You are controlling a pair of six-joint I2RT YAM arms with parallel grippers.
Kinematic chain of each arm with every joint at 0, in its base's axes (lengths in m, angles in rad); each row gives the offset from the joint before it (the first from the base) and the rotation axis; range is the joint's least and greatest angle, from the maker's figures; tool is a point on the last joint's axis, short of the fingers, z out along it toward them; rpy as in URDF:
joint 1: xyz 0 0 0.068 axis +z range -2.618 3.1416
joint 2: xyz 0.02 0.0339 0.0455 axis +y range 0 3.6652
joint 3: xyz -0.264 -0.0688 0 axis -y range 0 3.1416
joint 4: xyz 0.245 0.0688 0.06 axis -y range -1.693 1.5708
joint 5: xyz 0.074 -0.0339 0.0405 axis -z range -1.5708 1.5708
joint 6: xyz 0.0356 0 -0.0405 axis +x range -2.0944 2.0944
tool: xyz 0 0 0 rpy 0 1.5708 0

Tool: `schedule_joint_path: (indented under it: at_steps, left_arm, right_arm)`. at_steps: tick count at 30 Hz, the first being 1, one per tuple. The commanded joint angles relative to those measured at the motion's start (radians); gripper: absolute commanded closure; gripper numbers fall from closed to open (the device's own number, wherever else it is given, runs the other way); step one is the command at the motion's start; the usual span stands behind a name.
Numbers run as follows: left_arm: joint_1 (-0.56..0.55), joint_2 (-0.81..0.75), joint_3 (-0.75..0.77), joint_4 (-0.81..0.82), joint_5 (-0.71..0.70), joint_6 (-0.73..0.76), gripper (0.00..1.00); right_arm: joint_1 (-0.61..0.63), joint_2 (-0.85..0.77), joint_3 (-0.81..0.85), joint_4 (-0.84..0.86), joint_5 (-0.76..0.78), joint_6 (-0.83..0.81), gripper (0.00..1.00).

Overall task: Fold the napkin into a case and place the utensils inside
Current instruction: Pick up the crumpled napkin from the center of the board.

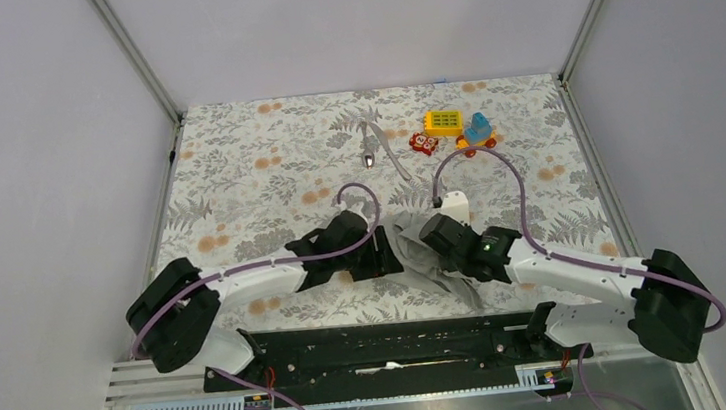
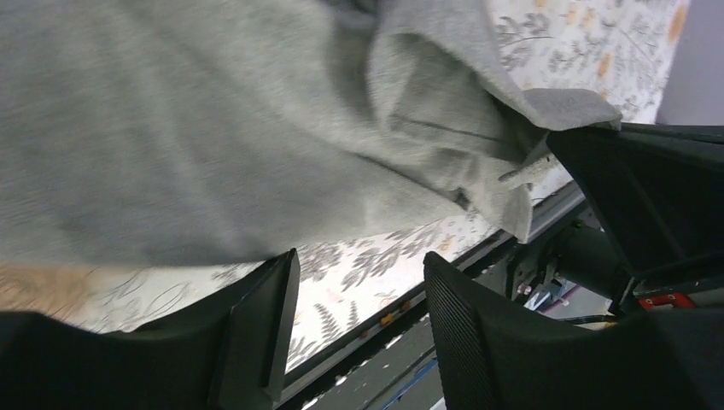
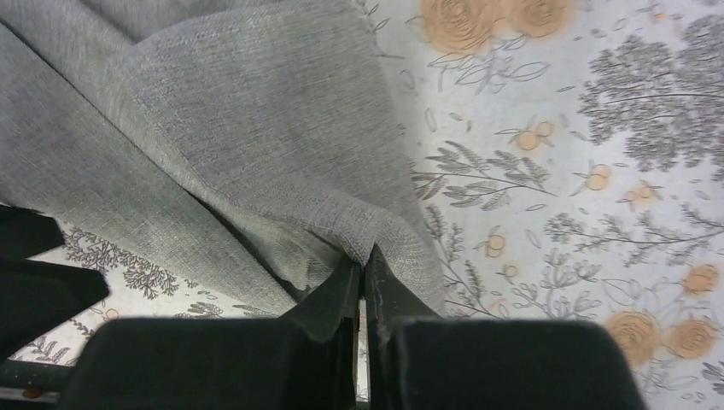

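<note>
so the grey napkin (image 1: 411, 247) sits bunched up and creased around 6 o'clock on the floral tabletop (image 1: 234, 157), right between the two arms. the right claw (image 3: 363, 256) is clamped tight on its hem, with a fold raised off the tabletop. the left claw (image 2: 359, 273) has its fingers spread apart with nothing between them, low and just beside the napkin's 9 o'clock edge, while the utensils (image 1: 370, 149) lie well apart from all that up at 12 o'clock, near the toy blocks (image 1: 443, 122) at 1 o'clock.
</note>
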Motion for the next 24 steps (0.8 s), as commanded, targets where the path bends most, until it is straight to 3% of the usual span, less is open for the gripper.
schedule_joint_path:
  at_steps: [1, 5, 14, 21, 24]
  left_arm:
    - [-0.031, 0.042, 0.081, 0.167, -0.005, -0.03, 0.42]
    - [-0.031, 0.109, 0.131, 0.162, -0.042, -0.042, 0.47]
    - [-0.031, 0.152, 0.124, 0.205, -0.134, -0.078, 0.31]
    - [-0.03, 0.214, 0.149, 0.225, -0.141, -0.066, 0.33]
    - [-0.03, 0.235, 0.17, 0.193, -0.211, -0.038, 0.35]
  right_arm:
    - [-0.005, -0.082, 0.068, -0.063, 0.129, 0.01, 1.0]
    - [-0.004, -0.133, 0.105, -0.082, 0.13, -0.006, 1.0]
    - [-0.004, -0.22, 0.163, -0.108, 0.126, -0.028, 1.0]
    - [-0.005, -0.233, 0.192, -0.109, 0.105, -0.045, 1.0]
    - [-0.005, -0.238, 0.211, -0.111, 0.094, -0.05, 1.0]
